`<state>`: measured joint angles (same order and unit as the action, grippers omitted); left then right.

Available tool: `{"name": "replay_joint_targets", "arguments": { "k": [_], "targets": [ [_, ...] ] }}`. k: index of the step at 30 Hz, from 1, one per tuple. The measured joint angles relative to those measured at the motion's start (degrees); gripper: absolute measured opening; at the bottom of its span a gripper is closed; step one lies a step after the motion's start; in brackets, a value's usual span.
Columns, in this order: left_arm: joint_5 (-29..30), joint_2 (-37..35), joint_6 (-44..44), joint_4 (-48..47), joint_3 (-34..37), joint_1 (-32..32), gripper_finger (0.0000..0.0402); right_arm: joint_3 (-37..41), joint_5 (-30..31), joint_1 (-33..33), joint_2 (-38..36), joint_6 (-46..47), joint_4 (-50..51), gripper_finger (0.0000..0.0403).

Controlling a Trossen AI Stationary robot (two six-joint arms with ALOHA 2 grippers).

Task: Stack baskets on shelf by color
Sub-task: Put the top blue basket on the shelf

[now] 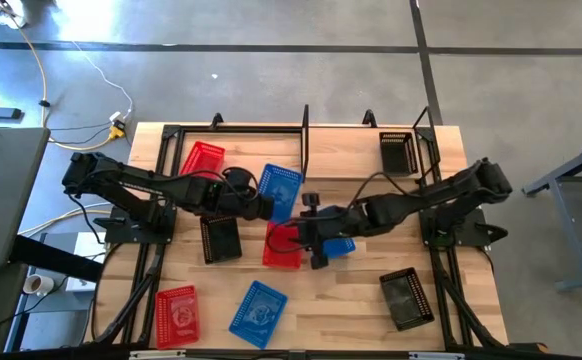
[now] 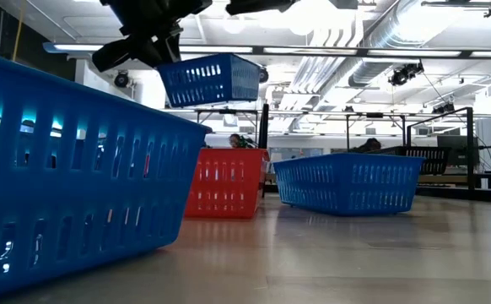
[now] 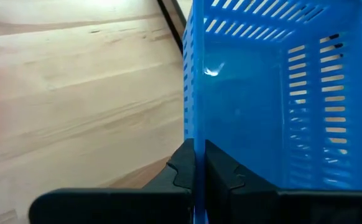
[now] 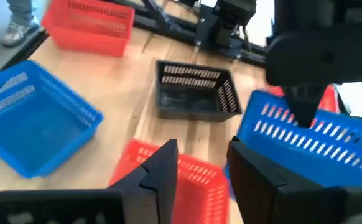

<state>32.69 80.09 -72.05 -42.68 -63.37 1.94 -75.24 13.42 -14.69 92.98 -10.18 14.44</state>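
Blue plastic is pinched in my left gripper (image 3: 194,163), jaws closed on the side wall of a blue basket (image 1: 281,190) carried clear of the table near the middle, short of the shelf (image 1: 304,150) at the far edge. Centre-right, my right gripper (image 4: 201,163) hangs with fingers apart and nothing between them, over a red basket (image 1: 283,245) on the table. I judge the step to be transport of the blue basket, and the next move calls for setting it down near the middle of the table.
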Motion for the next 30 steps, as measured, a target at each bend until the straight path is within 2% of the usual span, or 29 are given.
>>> {"name": "replay_joint_targets", "arguments": {
  "k": [6, 15, 22, 30],
  "targets": [
    [-0.1, 0.0, -0.8, 0.1, 0.0, 0.0, 0.0000, 0.0, -0.1, 1.3, 0.0, -0.7, -0.8, 0.0156],
    [-3.0, -0.1, 3.3, -0.6, 0.0, 0.5, 0.0000, -0.1, 1.7, 1.7, -0.7, -5.6, 1.4, 0.0158],
    [-5.9, -0.8, 4.2, -0.4, 0.0, 1.2, 0.0000, -0.1, -0.2, 1.7, -1.5, -10.8, 8.1, 0.0158],
    [-8.6, -0.7, 6.7, -0.4, 0.0, 1.3, 0.0000, -0.1, -1.1, 1.7, -1.5, -12.8, 8.7, 0.0158]
  ]
}}
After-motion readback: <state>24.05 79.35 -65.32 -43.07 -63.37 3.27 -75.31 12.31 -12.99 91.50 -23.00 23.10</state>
